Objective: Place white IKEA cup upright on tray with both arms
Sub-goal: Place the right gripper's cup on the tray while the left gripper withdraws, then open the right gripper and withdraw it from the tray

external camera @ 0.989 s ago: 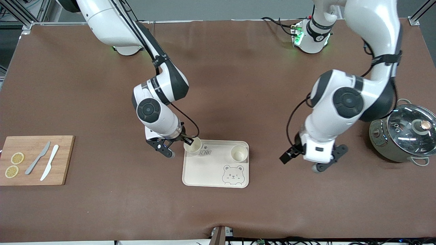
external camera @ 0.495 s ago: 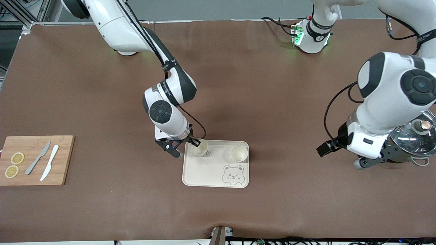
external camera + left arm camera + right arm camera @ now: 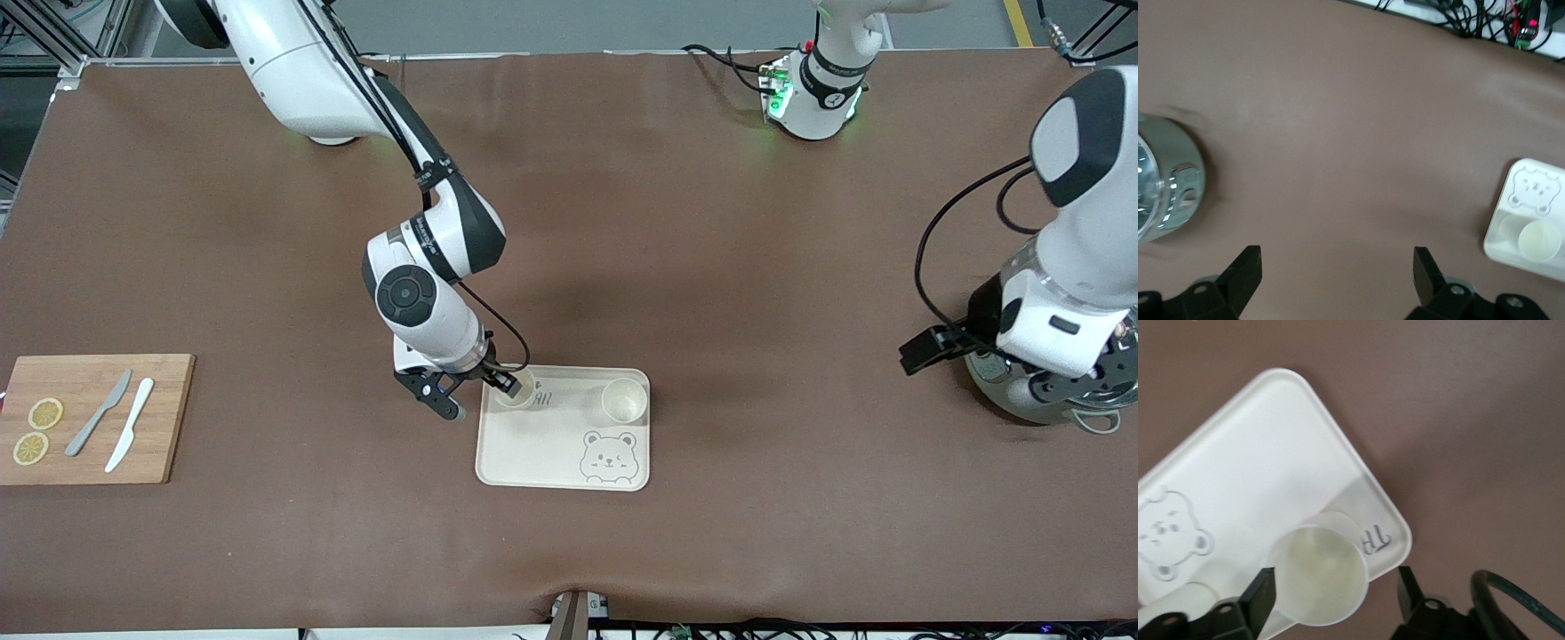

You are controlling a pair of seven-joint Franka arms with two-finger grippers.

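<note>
Cups: two white ones upright on the tray (image 3: 533, 453), both in the half farther from the front camera. One cup (image 3: 516, 388) sits at the tray corner toward the right arm's end of the desk (image 3: 622, 222), partly covering the grey lettering; second cup (image 3: 624, 399) at the corner toward the left arm's end, just above the bear face drawing (image 3: 608, 458).

Right end effector (image 3: 471, 396) straddles the first cup, fingers apart, one each side; wrist view shows gaps to the cup wall, no clamp.

Left end effector (image 3: 1337, 273) well clear of the tray, fingers spread wide and holding nothing, up over bare table between the tray and the lidded pot (image 3: 1067, 404) at the left arm's end.
</note>
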